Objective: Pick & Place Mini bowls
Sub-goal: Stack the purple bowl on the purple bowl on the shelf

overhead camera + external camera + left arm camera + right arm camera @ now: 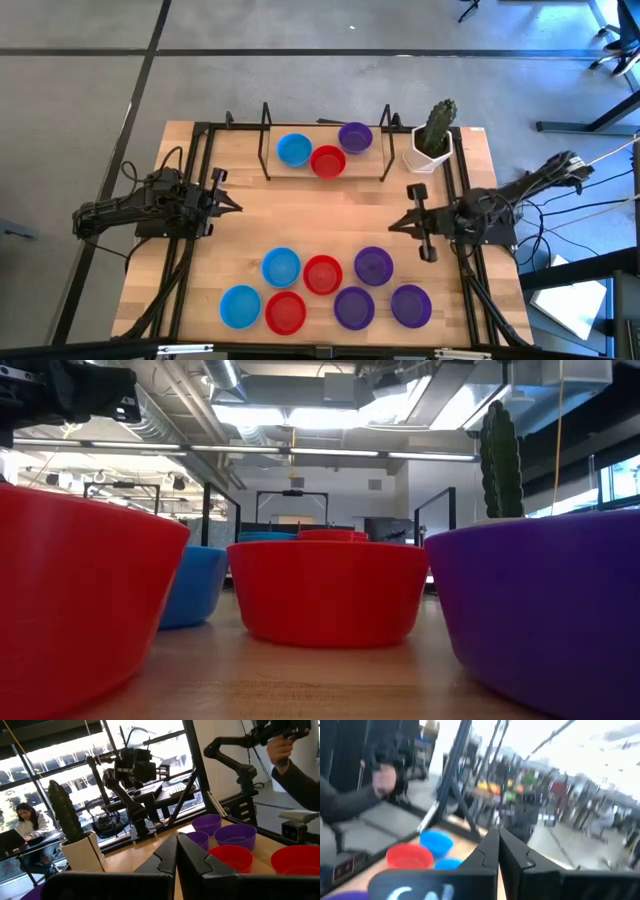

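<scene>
Seven mini bowls [323,274] cluster lower centre of tabletop [250,215], between left end effector [232,205] and right end effector [397,224]; both pressed together, roughly equidistant.

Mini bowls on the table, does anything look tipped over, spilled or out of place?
Nothing stands out. Seven small round plastic mini bowls sit upright in the near cluster, three more upright inside the black wire rack. The left gripper and right gripper are shut at the sides.

Cactus pot [432,145] at wooden table's [320,225] far-right corner.
</scene>
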Tool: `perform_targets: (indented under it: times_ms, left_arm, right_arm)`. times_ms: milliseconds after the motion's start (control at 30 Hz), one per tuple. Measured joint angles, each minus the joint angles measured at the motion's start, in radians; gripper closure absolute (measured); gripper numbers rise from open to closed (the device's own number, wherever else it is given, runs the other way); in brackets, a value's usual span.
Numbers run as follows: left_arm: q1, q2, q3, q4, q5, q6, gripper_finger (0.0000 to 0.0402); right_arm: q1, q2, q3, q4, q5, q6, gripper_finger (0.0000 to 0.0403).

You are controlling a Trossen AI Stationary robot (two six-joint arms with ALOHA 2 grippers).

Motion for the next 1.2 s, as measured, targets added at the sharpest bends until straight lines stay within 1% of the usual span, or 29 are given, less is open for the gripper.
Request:
perform_targets:
  times_ms: [67,167,300,500,733,933,1200]
  left_arm:
    - [0.000,0.000,0.000,0.000,0.000,0.000,0.0396]
    - [0.000,0.000,0.000,0.000,0.000,0.000,0.0396]
    - [0.000,0.000,0.000,-0.001,0.000,0.000,0.0396]
    - [0.000,0.000,0.000,-0.002,0.000,0.001,0.0395]
    - [0.000,0.000,0.000,-0.002,0.000,0.008,0.0399]
    - [0.000,0.000,0.000,-0.003,0.000,0.009,0.0394]
    - [0.000,0.000,0.000,0.002,0.000,0.009,0.0398]
  right_arm:
    - [-0.008,-0.025,-0.076,0.100,-0.029,0.000,0.0397]
    - [-0.021,-0.063,-0.158,0.166,-0.053,-0.003,0.0399]
    - [-0.049,-0.129,-0.212,0.170,0.042,0.018,0.0399]
    - [-0.081,-0.231,-0.251,0.094,0.047,0.042,0.0400]
    - [-0.093,-0.309,-0.280,0.038,0.031,0.050,0.0400]
    - [-0.093,-0.319,-0.280,-0.005,0.003,0.050,0.0400]
    - [-0.093,-0.319,-0.280,-0.076,-0.023,0.070,0.0400]
